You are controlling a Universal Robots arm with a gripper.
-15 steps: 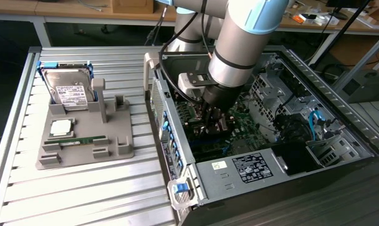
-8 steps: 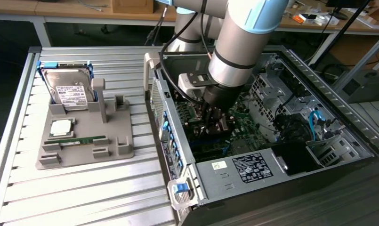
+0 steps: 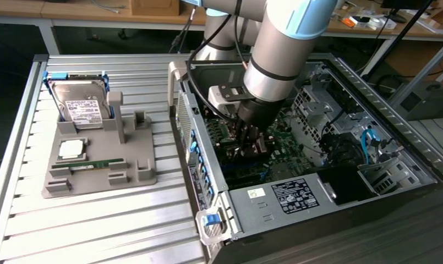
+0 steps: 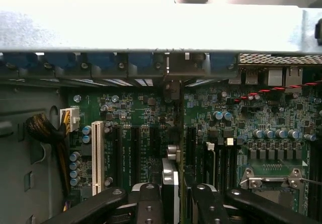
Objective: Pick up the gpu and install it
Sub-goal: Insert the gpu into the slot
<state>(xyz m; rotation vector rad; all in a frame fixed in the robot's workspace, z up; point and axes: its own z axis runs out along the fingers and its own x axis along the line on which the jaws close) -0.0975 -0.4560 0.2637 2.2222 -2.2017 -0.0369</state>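
My gripper [image 3: 251, 142] is down inside the open computer case [image 3: 206, 181], low over the green motherboard [image 3: 284, 135]. In the wrist view the gripper [image 4: 173, 196] is shut on the gpu [image 4: 171, 176], a thin card seen edge-on between the black fingers [image 4: 148, 201]. The card runs from the fingers towards the case's rear wall, in line with the dark expansion slots [image 4: 173, 133]. Its silver end bracket [image 4: 173, 90] reaches the rear slot openings. I cannot tell whether the card's edge sits in a slot. In the exterior view the gpu [image 3: 256, 147] is a dark shape under the fingers.
A grey fixture [image 3: 96, 165] on the slatted table at the exterior view's left holds a silver hard drive [image 3: 82, 107], a green RAM stick [image 3: 89, 163] and a processor chip [image 3: 71, 147]. Inside the case are a white slot [image 4: 97, 156], a processor socket [image 4: 274, 178] and cable bundles [image 4: 48, 131].
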